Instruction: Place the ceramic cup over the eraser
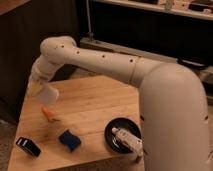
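Lying nearest, below the end effector [42,89] and slightly left, the small matte black eraser [27,146] rests on the wood-grain counter [95,105], with 1 wavy blue pad [69,140] and 1 orange piece [49,114] close by. Farther back, the end effector is clamped on the smooth, tapered ceramic cup [50,94]; lowering it off-centre could catch its rim on the eraser.

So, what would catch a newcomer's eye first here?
The big white arm spans the picture from the right foreground to the upper left. Its gripper holds the ceramic cup above the left side of the table, well behind the eraser at the front-left corner.
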Robot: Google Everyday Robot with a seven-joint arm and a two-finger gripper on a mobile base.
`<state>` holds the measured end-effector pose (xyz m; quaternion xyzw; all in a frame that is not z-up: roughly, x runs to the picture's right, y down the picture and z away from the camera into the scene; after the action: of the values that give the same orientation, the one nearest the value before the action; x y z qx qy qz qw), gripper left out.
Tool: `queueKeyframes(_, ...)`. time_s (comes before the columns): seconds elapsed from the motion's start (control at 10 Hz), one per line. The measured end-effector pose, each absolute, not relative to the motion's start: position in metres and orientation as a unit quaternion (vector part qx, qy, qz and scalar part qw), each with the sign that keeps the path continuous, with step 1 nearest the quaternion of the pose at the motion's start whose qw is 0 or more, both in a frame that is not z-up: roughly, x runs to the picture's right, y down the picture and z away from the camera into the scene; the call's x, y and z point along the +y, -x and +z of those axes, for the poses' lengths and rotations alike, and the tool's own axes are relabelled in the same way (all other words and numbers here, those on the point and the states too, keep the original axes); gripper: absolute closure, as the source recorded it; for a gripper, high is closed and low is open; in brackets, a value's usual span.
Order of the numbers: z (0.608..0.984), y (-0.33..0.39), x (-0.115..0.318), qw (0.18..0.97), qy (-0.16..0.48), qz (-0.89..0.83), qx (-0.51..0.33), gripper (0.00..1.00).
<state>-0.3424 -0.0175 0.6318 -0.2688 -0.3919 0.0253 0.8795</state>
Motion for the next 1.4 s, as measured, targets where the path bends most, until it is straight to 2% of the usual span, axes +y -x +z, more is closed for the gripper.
queueKeyframes(0.6, 0.536, 0.420, 0.071, 0.813, 0.302, -0.035, -0.497, 1.00)
queueKeyframes(1.0, 0.467, 0.459, 0.115, 0.729, 0.351, -0.059, -0.585, 1.00)
queueKeyframes(1.2, 0.448, 0.455, 0.131, 0.706, 0.375, -0.063, -0.597, 1.00)
queueKeyframes(1.4, 0.442, 0.446, 0.133, 0.727, 0.372, -0.070, -0.573, 1.00)
